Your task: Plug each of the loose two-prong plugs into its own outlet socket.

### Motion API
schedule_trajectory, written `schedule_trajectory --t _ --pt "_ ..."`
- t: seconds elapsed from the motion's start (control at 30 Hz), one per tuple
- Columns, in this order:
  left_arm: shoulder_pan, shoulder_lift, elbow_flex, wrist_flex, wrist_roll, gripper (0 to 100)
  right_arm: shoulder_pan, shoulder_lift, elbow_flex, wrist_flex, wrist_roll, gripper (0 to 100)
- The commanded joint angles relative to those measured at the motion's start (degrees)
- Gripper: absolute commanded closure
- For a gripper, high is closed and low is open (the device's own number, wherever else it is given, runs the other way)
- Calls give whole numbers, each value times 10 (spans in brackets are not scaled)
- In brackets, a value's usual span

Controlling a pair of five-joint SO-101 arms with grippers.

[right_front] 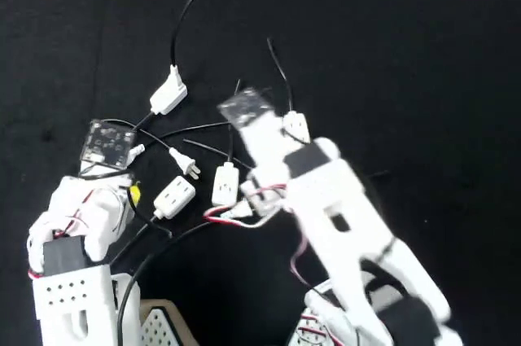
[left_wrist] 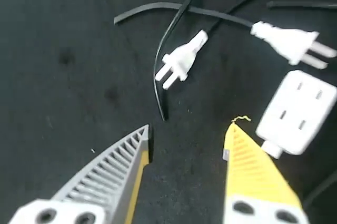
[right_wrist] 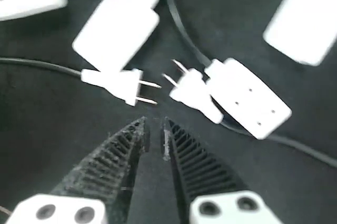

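Observation:
Several white outlet sockets and two-prong plugs on black cords lie on the black table (right_front: 407,61). In the high view a plug (right_front: 186,164) lies beside two sockets (right_front: 173,197) (right_front: 225,184). My left gripper (left_wrist: 187,137) stands open with nothing between its fingers, a short way from a small plug (left_wrist: 179,60), a bigger plug (left_wrist: 292,42) and a socket (left_wrist: 297,110). My right gripper (right_wrist: 154,132) is shut on nothing, its tips just short of two loose plugs (right_wrist: 118,83) (right_wrist: 192,91). One of them lies against a socket (right_wrist: 247,97).
Another socket (right_front: 168,94) with a cord running to the far edge lies at the back left, and one more socket (right_front: 295,126) sits beside the right arm (right_front: 326,199). Black cords cross between the pieces. The left arm (right_front: 77,232) stands at the near left.

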Motion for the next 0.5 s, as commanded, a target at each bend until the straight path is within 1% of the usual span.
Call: schedule_trajectory --t 0.0,0.07,0.17,0.23,0.37,0.47 --pt "-20 -4 44 -53 13 773 -40 125 -125 -13 5 949" --pt "-39 -4 67 -66 13 773 -48 179 -182 -25 7 949" --pt "-88 -4 85 -81 12 773 -62 255 -253 -31 39 949" --pt "-109 -4 104 -85 12 773 -63 304 -296 -38 37 949" --pt "-116 -4 128 -105 1 773 -63 375 -360 -62 18 941" --pt "-116 -4 136 -105 -12 773 -70 409 -393 -63 17 874"
